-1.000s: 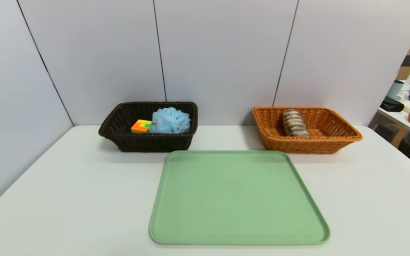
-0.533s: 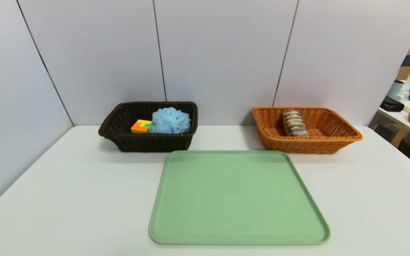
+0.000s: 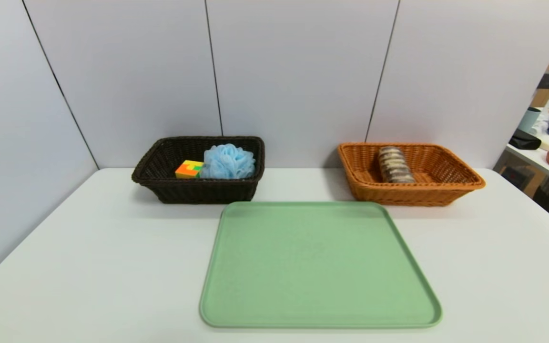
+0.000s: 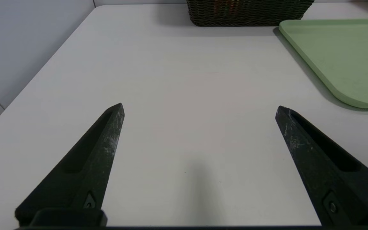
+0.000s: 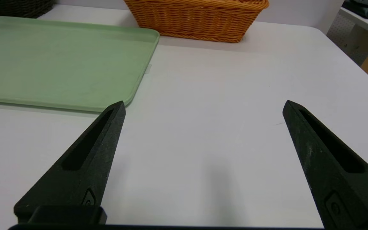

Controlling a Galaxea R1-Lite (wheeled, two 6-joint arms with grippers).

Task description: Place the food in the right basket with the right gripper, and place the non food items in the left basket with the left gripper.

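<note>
On the white table, the dark basket lies beyond the spread left pincer.

Open tabletop, baskets blocking behind tray

In my head view, the white table is holding a dark basket upper left, an orange basket upper right, and a green tray lower middle.

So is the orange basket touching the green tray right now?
Touching, it seems: the right wrist view shows no white tabletop between the orange basket and the tray's nearest corner.
</note>
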